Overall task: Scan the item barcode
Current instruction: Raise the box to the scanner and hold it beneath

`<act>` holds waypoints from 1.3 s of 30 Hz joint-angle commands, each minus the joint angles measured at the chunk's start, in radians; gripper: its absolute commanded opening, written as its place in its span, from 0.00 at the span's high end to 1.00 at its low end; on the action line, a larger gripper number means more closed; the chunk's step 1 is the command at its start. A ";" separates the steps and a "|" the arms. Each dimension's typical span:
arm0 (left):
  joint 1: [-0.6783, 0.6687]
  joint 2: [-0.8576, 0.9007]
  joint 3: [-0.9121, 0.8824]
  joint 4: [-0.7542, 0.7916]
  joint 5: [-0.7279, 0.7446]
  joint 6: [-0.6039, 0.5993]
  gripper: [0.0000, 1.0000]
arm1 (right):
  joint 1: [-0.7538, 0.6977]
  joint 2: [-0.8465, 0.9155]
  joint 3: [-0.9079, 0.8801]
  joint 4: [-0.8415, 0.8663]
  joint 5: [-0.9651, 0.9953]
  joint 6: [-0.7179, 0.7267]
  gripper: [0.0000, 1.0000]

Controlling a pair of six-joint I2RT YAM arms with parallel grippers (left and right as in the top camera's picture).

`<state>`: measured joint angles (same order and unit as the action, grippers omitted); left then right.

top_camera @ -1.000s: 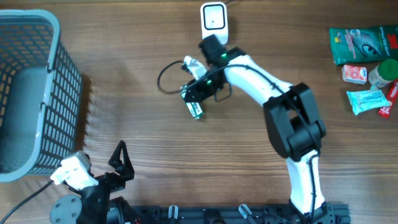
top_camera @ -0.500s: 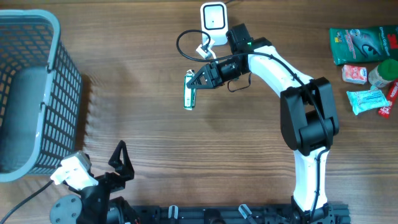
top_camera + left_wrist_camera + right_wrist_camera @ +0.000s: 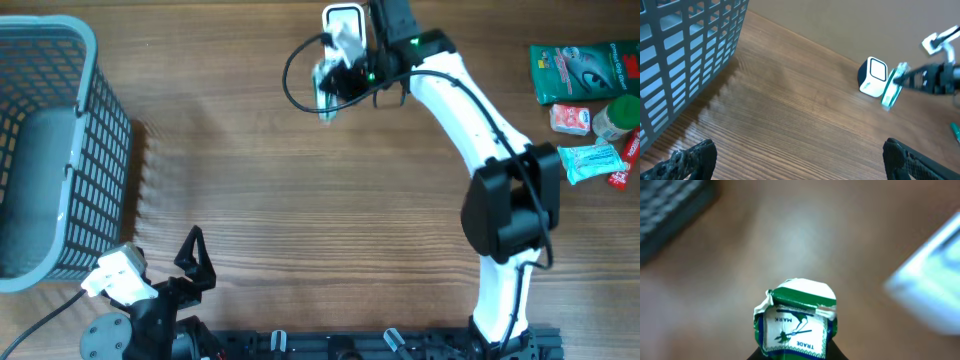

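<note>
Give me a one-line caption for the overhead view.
Right claw holds a green-and-white packet close to the white scanner.

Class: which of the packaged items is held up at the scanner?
The green-and-white packet in the right gripper; the other packets lie on the table.

Basket (image 3: pixel 45 150) left edge of table (image 3: pixel 250 200). Scanner (image 3: pixel 343 25) far centre; sachet (image 3: pixel 795 325) just beside it, left-near side, in right gripper (image 3: pixel 338 82). Grocery pile (image 3: pixel 575 118) far right.

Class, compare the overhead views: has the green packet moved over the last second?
Yes. The packet, in the right gripper, has gone from mid-table toward the far edge, ending beside the white scanner.
</note>
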<state>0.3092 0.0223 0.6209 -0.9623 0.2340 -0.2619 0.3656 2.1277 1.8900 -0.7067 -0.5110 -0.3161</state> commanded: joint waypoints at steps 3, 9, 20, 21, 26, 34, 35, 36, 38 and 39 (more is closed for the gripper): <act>-0.006 -0.001 -0.002 0.003 0.001 -0.008 0.00 | 0.070 -0.015 0.018 0.224 0.555 -0.240 0.92; -0.006 -0.001 -0.002 0.003 0.001 -0.008 0.00 | 0.095 0.120 0.016 0.638 0.936 -0.404 0.95; -0.006 -0.001 -0.002 0.003 0.001 -0.008 0.00 | 0.160 0.386 0.016 1.015 1.129 -0.599 0.95; -0.006 -0.001 -0.002 0.003 0.001 -0.008 0.00 | 0.172 0.386 0.016 1.033 1.119 -0.600 0.96; -0.006 -0.001 -0.002 0.003 0.001 -0.008 0.00 | 0.180 0.386 0.016 1.030 1.128 -0.600 0.96; -0.006 -0.001 -0.002 0.003 0.001 -0.008 0.00 | 0.192 0.371 0.016 0.995 1.135 -0.553 0.96; -0.006 -0.001 -0.002 0.003 0.001 -0.008 0.00 | 0.193 0.346 0.016 0.974 1.143 -0.509 0.96; -0.006 -0.001 -0.002 0.003 0.001 -0.008 0.00 | 0.192 0.329 0.016 0.953 1.152 -0.500 0.95; -0.006 -0.001 -0.002 0.003 0.001 -0.008 0.00 | 0.190 0.267 0.016 0.871 1.213 -0.489 0.96; -0.006 -0.001 -0.002 0.003 0.001 -0.008 0.00 | 0.188 0.235 0.016 0.837 1.278 -0.483 0.96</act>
<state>0.3092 0.0223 0.6205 -0.9623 0.2340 -0.2619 0.5404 2.4798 1.9034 0.1963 0.6651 -0.8745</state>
